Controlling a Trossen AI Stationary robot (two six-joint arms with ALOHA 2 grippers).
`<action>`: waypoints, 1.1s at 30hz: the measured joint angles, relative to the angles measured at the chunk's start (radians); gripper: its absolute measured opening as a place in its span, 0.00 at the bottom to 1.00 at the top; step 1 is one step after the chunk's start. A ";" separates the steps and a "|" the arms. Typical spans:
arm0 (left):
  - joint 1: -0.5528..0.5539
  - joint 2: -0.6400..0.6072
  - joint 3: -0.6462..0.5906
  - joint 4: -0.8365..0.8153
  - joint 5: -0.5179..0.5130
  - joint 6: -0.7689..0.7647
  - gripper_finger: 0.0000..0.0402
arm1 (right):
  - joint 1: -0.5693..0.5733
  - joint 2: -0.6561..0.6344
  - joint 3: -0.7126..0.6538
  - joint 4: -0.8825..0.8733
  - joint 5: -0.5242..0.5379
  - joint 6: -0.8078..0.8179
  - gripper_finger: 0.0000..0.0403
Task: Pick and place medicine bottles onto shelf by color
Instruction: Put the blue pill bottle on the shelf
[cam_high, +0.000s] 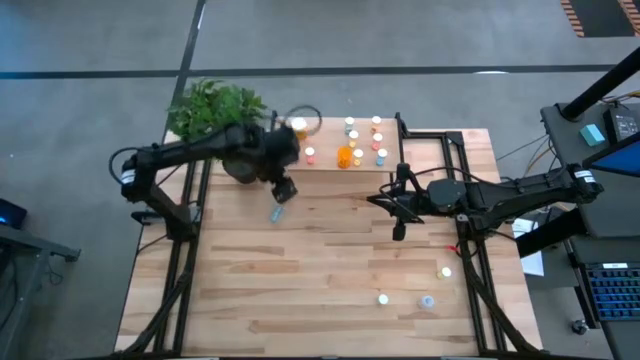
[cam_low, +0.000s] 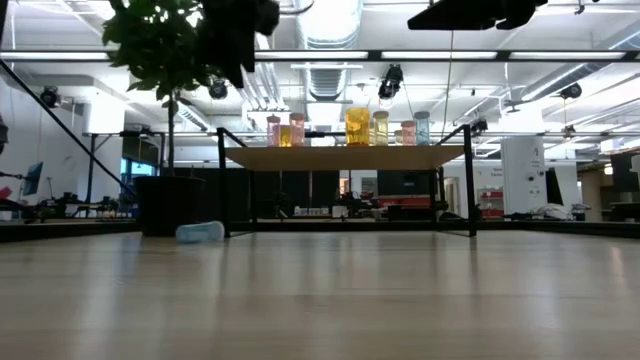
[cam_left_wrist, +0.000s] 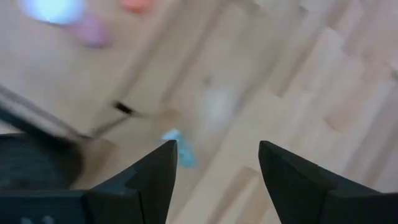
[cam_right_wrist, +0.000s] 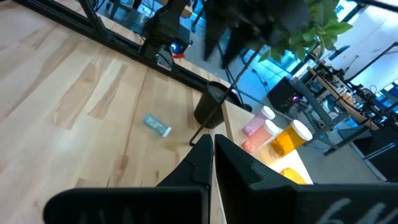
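Observation:
A pale blue medicine bottle (cam_high: 277, 214) lies on its side on the tabletop, just in front of the shelf's left end; it also shows in the low view (cam_low: 200, 232). My left gripper (cam_high: 283, 192) hangs above it, open, pointing steeply down, with nothing between its fingers (cam_left_wrist: 217, 155). The shelf (cam_low: 345, 157) stands at the far edge with several orange, pink, yellow and blue bottles (cam_high: 350, 140) upright on its top. My right gripper (cam_high: 400, 228) waits shut, raised over the table's middle right (cam_right_wrist: 212, 146).
A potted plant (cam_high: 215, 110) stands at the far left beside the shelf, right behind my left arm. Three small bottles (cam_high: 446, 271) (cam_high: 382, 298) (cam_high: 427, 301) stand near the front right corner. The middle and front left of the tabletop (cam_high: 260, 290) are bare wood.

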 joint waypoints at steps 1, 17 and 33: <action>-0.034 0.000 -0.004 0.002 -0.005 -0.026 0.52 | 0.000 0.000 0.000 0.000 0.000 0.000 0.02; -0.415 0.022 -0.393 0.424 -0.097 -0.429 0.52 | 0.000 0.000 0.000 0.001 0.000 0.011 0.02; -0.378 0.038 -0.752 0.579 -0.510 -0.706 0.52 | 0.000 0.000 0.000 0.001 0.000 0.019 0.02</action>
